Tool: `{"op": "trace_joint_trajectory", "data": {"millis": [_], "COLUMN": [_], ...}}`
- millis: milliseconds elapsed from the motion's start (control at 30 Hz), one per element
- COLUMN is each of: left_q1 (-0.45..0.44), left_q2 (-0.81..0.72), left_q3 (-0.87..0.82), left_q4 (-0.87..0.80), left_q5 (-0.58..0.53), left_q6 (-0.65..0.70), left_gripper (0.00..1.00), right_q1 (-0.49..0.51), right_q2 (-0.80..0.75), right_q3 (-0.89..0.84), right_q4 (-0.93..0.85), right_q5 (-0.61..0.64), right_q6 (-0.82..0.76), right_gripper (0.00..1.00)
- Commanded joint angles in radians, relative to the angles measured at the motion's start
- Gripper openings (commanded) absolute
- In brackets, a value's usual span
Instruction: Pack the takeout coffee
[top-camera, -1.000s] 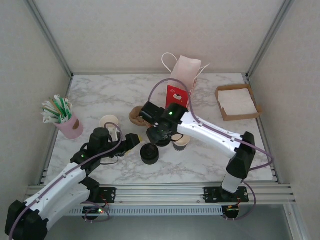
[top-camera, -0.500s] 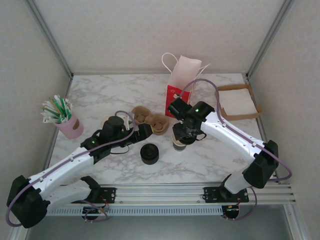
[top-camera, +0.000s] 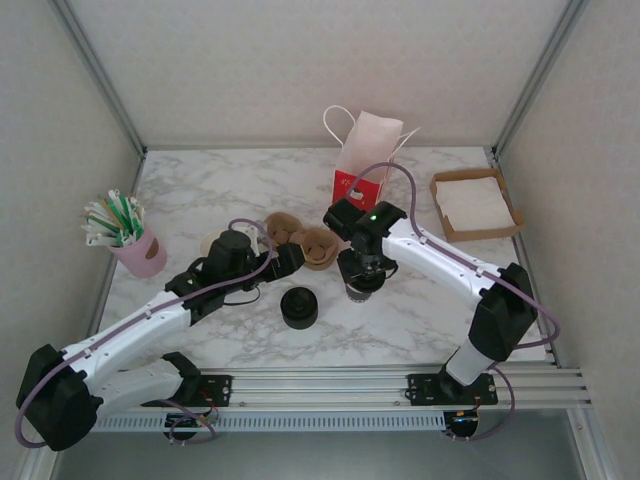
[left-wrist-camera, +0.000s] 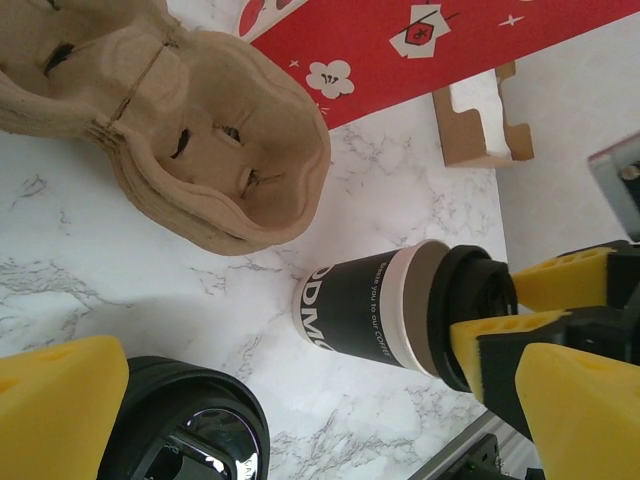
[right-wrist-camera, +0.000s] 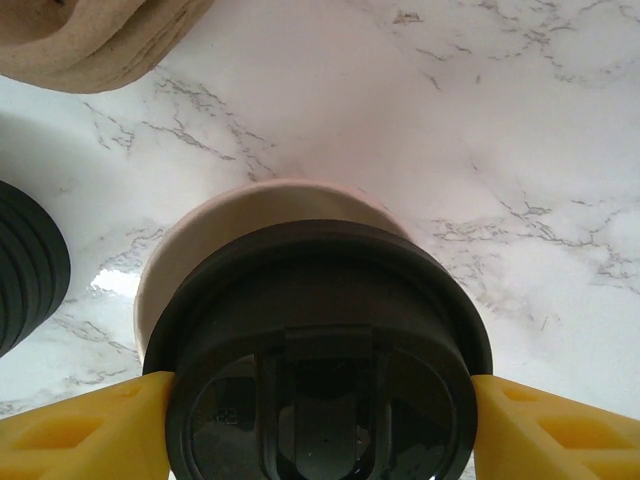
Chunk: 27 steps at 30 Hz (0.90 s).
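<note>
The takeout coffee (top-camera: 357, 292) stands upright just right of the table's middle: a whitish cup with a dark band (left-wrist-camera: 372, 312) under a black lid (right-wrist-camera: 320, 340). My right gripper (top-camera: 362, 272) is over it from above. Its yellow fingertips (right-wrist-camera: 80, 430) press on both sides of the lid, so it is shut on the lid, which is not yet seated on the cup. My left gripper (top-camera: 288, 258) is open to the cup's left, beside the brown cardboard cup carrier (top-camera: 318, 247). Nothing sits between its yellow fingers (left-wrist-camera: 60, 410). The carrier (left-wrist-camera: 190, 130) lies on the marble beyond them.
A short stack of black lids (top-camera: 299, 307) stands in front of the carrier, close under my left gripper (left-wrist-camera: 320, 420). White lidless cups (top-camera: 218, 243) and a pink holder of straws (top-camera: 135, 245) stand at left. A red-and-pink paper bag (top-camera: 362, 160) stands at the back. A napkin tray (top-camera: 475, 203) lies at right.
My right gripper swung from over the carrier to the coffee, bringing the lid it already held. My left arm reached forward toward the carrier and its jaws opened a little wider.
</note>
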Motion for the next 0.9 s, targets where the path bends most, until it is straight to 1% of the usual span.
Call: {"op": "trace_joint_trajectory", "data": {"millis": [0,300,867], "left_q1": [-0.008,-0.008,-0.008], "left_q2": [-0.026,-0.027,-0.022], "left_q3": [0.009,0.001,-0.010], "left_q4": [-0.002,0.002,0.013], "left_q5": [-0.027,-0.024,-0.019], "left_q6": [0.023,0.028,0.027], "left_gripper": [1.00,0.99,1.00], "right_q1": [-0.002,-0.001,-0.001], "right_q2": [0.027,0.054,0.073], "right_q3": [0.050,0.062,0.035], "right_q4": [-0.013,-0.013,0.007], "right_q5": [-0.007,-0.012,-0.027], "right_q6": [-0.014,-0.019,-0.016], "right_gripper": [0.71,0.71,0.71]}}
